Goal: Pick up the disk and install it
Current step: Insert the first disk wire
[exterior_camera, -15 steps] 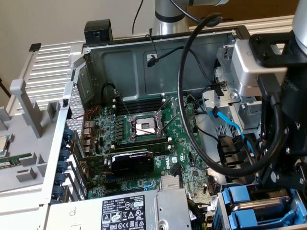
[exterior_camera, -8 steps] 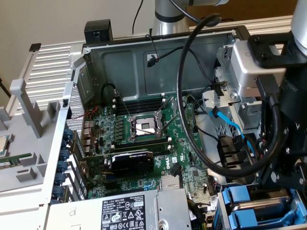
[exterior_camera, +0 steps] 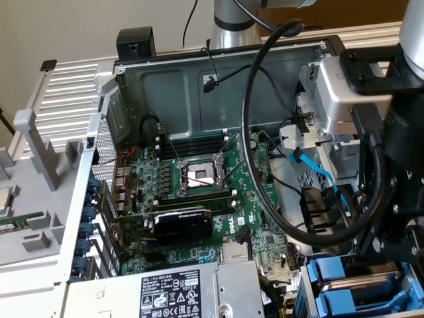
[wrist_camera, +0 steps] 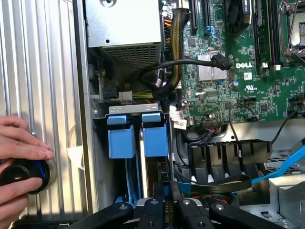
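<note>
The gripper (wrist_camera: 164, 202) is holding nothing, and the disk (wrist_camera: 151, 169) is on its edge in the drive slot.

Going from the exterior view's left to its right: the ribbed metal tabletop (exterior_camera: 73, 93) is at the left, the green motherboard (exterior_camera: 199, 199) is sitting in the middle, and the disk's blue rails (exterior_camera: 348, 288) are at the near right under the arm. In the wrist view, a hand (wrist_camera: 21, 148) is resting on a black knob (wrist_camera: 21, 174) on the tabletop. The gripper's fingers are nearly closed, with no disk between them. The disk is lying straight out from the fingers, its long side pointing into the slot. Another blue-tabbed drive (wrist_camera: 120, 138) is sitting just beside it, and black cables (wrist_camera: 214, 183) are crowding its other side, so room is tight.
</note>
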